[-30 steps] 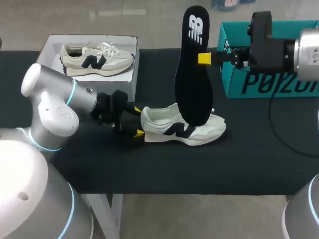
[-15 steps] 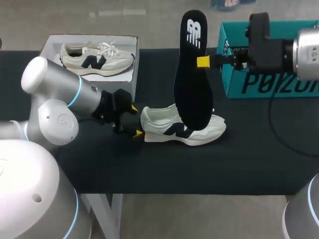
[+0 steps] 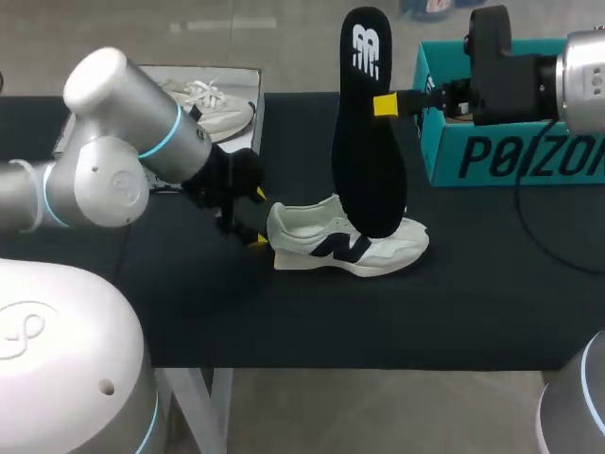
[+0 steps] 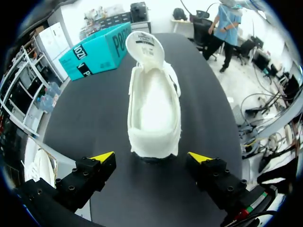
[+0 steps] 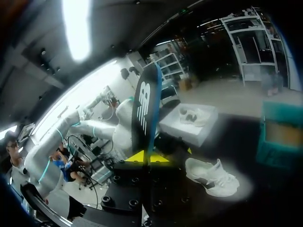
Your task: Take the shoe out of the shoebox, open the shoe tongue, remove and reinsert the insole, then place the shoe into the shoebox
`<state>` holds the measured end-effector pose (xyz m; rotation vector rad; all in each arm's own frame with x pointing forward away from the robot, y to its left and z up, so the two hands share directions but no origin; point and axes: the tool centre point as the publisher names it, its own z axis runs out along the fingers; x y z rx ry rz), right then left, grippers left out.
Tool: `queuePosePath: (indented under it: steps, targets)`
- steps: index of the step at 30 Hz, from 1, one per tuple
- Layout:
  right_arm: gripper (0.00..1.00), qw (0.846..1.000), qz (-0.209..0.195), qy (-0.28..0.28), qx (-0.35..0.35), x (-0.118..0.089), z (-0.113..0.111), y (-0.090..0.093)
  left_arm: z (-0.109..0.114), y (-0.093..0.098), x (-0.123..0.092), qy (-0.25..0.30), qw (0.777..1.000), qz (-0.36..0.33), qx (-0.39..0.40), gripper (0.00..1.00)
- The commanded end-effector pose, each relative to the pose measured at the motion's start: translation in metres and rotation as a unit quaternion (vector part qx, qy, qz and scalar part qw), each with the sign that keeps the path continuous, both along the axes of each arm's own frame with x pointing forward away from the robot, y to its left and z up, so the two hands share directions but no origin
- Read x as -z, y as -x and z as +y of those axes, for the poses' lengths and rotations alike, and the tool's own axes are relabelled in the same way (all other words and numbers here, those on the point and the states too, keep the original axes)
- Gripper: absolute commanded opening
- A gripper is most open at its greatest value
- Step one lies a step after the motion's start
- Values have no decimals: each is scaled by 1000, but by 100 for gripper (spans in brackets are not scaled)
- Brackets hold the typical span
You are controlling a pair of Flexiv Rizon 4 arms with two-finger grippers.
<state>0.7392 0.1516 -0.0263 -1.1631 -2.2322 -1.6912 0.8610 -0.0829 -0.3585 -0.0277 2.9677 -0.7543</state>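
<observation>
A white shoe (image 3: 345, 244) with a black logo stands on its sole in the middle of the black table (image 3: 454, 303). My right gripper (image 3: 386, 104) is shut on a black insole (image 3: 367, 142), which hangs upright with its lower end at the shoe's opening. In the right wrist view the insole (image 5: 146, 106) stands between the yellow tips of the right gripper (image 5: 146, 157), with the shoe (image 5: 213, 176) below. My left gripper (image 3: 257, 218) is open just behind the shoe's heel. The left wrist view looks into the empty shoe (image 4: 154, 106) just ahead of the left gripper (image 4: 151, 157).
A teal shoebox (image 3: 510, 142) stands open at the back right, behind the right gripper. A white box (image 3: 248, 104) holding a second white shoe (image 3: 213, 102) sits at the back left, partly hidden by my left arm.
My left arm's elbow has swung up and back over the white box, while its gripper stayed at the heel. The right gripper and insole have barely shifted.
</observation>
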Motion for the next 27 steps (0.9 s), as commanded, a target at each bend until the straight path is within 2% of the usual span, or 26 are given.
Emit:
queuePosePath:
  steps: [1,9,12,22,27]
  targets:
    - [0,1000,6,4,4,-2,0,-3,-10,-4,-25,-234,971,53,12,100]
    - [0,1000,9,5,11,-5,-3,-6,-20,-5,-35,-340,938,74,9,100]
    - [0,1000,9,-2,16,-7,-6,-7,-19,-4,-33,-357,931,80,10,100]
    - [0,1000,9,3,22,-8,-5,-12,-13,3,-31,-344,937,42,36,100]
    - [0,1000,8,2,27,-8,-3,-13,-10,3,-31,-333,941,45,31,100]
